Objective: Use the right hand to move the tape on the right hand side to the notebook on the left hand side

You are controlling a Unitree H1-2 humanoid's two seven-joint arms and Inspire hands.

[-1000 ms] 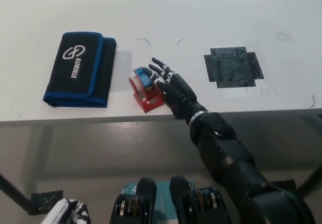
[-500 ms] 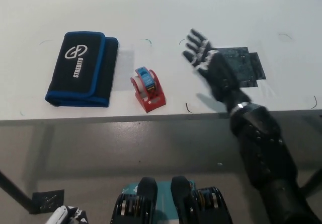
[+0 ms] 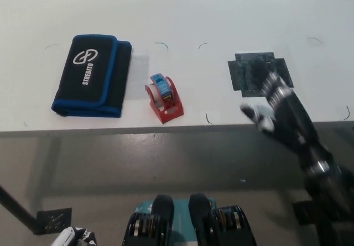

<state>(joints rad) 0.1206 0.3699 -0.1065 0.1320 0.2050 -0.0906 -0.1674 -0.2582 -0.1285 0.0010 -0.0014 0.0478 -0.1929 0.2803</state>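
A red tape dispenser with a blue roll (image 3: 164,98) stands on the white table (image 3: 182,14) near its front edge, just right of the notebook. The notebook (image 3: 90,75) is a black folded case with blue trim and white lettering, lying at the left. My black right hand (image 3: 282,109) is blurred over the table's front edge at the right, well away from the tape, fingers spread and holding nothing. Only a sliver of my white left hand (image 3: 65,237) shows at the bottom left corner.
A dark square patch (image 3: 256,72) marks the table at the right, just behind my right hand. Small pen marks dot the tabletop. Below the table edge lies grey floor.
My right hand has let go of the tape beside the notebook and pulled back to the right and toward me, up above the table's front edge. The tape stays put.
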